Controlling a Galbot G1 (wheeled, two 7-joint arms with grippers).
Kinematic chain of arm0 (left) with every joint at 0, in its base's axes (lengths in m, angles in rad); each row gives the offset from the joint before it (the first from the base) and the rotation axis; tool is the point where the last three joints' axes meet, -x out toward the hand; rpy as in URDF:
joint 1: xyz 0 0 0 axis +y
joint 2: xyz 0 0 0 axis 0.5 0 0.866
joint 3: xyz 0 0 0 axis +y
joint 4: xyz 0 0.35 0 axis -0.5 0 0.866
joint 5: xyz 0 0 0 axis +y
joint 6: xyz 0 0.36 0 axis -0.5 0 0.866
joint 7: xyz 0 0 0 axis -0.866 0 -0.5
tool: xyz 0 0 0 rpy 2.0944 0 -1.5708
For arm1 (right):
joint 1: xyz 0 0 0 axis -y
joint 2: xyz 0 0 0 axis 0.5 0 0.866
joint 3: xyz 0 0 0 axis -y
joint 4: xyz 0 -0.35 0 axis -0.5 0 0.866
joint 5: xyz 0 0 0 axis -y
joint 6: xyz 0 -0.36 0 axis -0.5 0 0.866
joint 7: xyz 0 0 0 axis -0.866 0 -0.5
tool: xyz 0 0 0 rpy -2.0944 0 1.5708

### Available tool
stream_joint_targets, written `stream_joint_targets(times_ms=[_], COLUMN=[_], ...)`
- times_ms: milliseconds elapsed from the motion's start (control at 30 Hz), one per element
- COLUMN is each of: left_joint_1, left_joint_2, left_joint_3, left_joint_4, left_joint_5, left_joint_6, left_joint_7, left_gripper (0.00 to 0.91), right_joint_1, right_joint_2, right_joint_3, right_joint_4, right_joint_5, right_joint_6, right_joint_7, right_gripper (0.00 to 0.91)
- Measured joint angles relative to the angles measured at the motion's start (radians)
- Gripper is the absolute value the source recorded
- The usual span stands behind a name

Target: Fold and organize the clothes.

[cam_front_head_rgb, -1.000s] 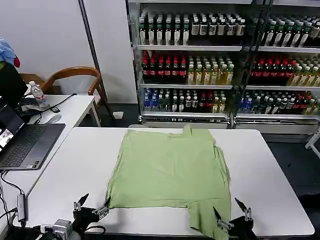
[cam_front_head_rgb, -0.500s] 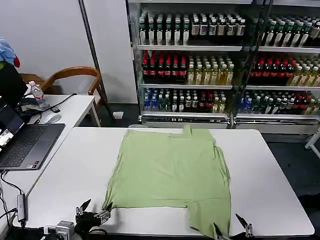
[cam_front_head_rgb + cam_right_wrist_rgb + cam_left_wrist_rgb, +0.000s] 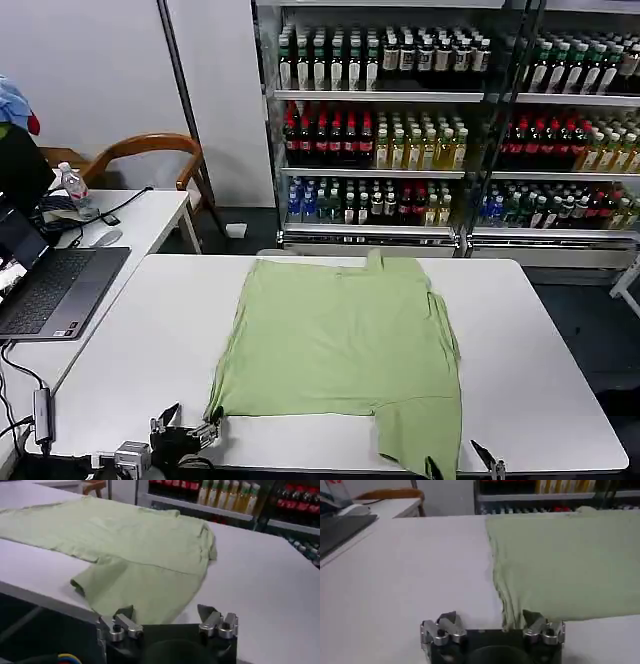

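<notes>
The shirt (image 3: 340, 345) lies limp and light on the counter (image 3: 130, 360); take its near corners. Left gripper (image 3: 492, 630) and right gripper (image 3: 167, 622) gape empty.

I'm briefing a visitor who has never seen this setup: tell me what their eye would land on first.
First, the light green shirt spread face down across the middle of the white table, one sleeve flopped toward the near edge. Behind it, shelves of drink bottles fill the back wall. At the near edge, the left gripper sits open at the shirt's corner and the right gripper open by the sleeve.
</notes>
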Motion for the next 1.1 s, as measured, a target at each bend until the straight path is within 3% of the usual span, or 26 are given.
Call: stream_joint_targets(times_ms=[733,1100], left_joint_1=[-0.006,-0.061], left_joint_2=[0.015,0.052], left_joint_3=[0.049,0.026], left_joint_4=[-0.01,-0.016], left_joint_5=[0.023,-0.027], left_joint_6=[-0.038,-0.056], left_joint_7=[-0.003,0.024], left_gripper=[0.05,0.05], right_joint_1=[0.046,0.17], right_joint_2=[-0.013,-0.027], right_joint_3=[0.005,0.004], right_joint_4=[0.003,0.016], right_joint_5=[0.075,0.135], right_joint_6=[0.0,-0.029], right_joint_7=[-0.013,-0.005], right_gripper=[0.0,0.0])
